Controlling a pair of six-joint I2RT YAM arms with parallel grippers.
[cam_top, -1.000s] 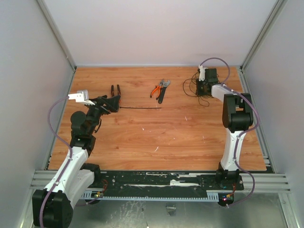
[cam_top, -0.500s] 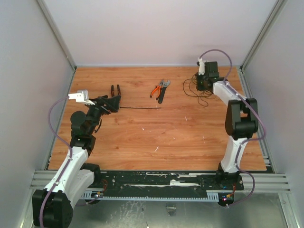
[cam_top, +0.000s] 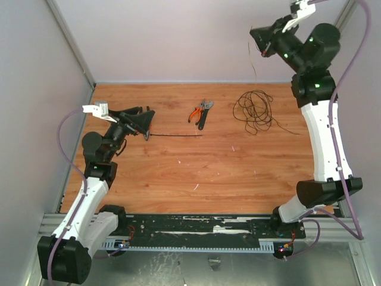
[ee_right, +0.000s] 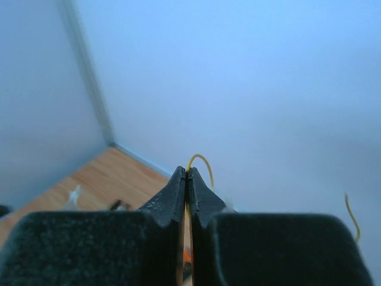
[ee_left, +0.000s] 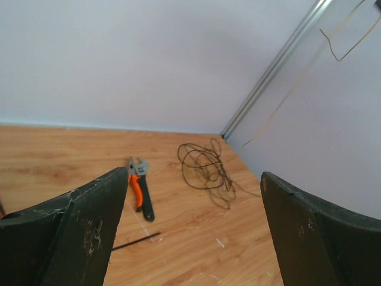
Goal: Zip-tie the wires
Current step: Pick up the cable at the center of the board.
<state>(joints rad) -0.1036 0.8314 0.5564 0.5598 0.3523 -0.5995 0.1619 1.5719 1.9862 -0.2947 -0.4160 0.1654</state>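
Note:
The wires (cam_top: 255, 111) lie as a loose black tangle on the back right of the wooden table, also in the left wrist view (ee_left: 205, 168). One thin strand (cam_top: 255, 67) rises from the tangle to my right gripper (cam_top: 259, 39), held high in front of the back wall. In the right wrist view that gripper (ee_right: 188, 171) is shut on this strand (ee_right: 203, 159), which curls out above the tips. The zip tie (cam_top: 176, 136) lies straight on the table, its end showing in the left wrist view (ee_left: 134, 241). My left gripper (cam_top: 146, 121) (ee_left: 193, 177) hovers open and holds nothing, just left of the zip tie's near end.
Orange-handled pliers (cam_top: 201, 113) (ee_left: 140, 188) lie between the zip tie and the wires. White walls with metal corner posts (cam_top: 71, 42) close in the table (cam_top: 196, 173) on three sides. The right arm's upright link (cam_top: 324, 137) stands over the table's right edge.
My right gripper closed on a strand at the tangle, then lifted high toward the back wall, pulling that strand up. The left gripper tilted up slightly and stayed open.

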